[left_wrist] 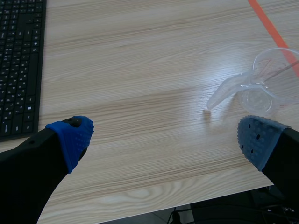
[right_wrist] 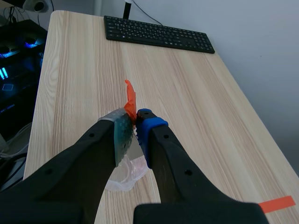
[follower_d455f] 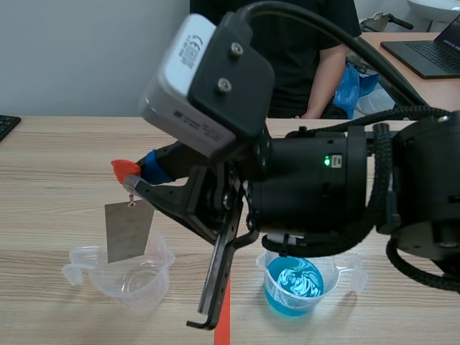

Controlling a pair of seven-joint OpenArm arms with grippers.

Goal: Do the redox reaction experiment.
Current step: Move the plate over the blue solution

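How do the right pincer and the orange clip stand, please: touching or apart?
Touching. The right wrist view shows the orange clip pinched between the two pads of the right pincer.

On the right wrist view the right gripper (right_wrist: 136,125) blocks most of what lies under it. I see only the upper tip of the small orange-red clip (right_wrist: 130,99) pinched between its fingers, and a sliver of the empty clear plastic beaker (right_wrist: 125,176) below. The left wrist view cuts that beaker off at the frame's edge. In the scene view I cannot tell whether the flat grey metal plate (follower_d455f: 129,231) touches the beaker's wall. The bulky right arm (follower_d455f: 338,180) hides the far rim of the clear plastic beaker of blue liquid (follower_d455f: 295,289) and most of the orange-red tape line (follower_d455f: 223,325). Only one corner of the black keyboard (follower_d455f: 6,126) shows, and the seated person (follower_d455f: 302,57) is cut off at the shoulders.
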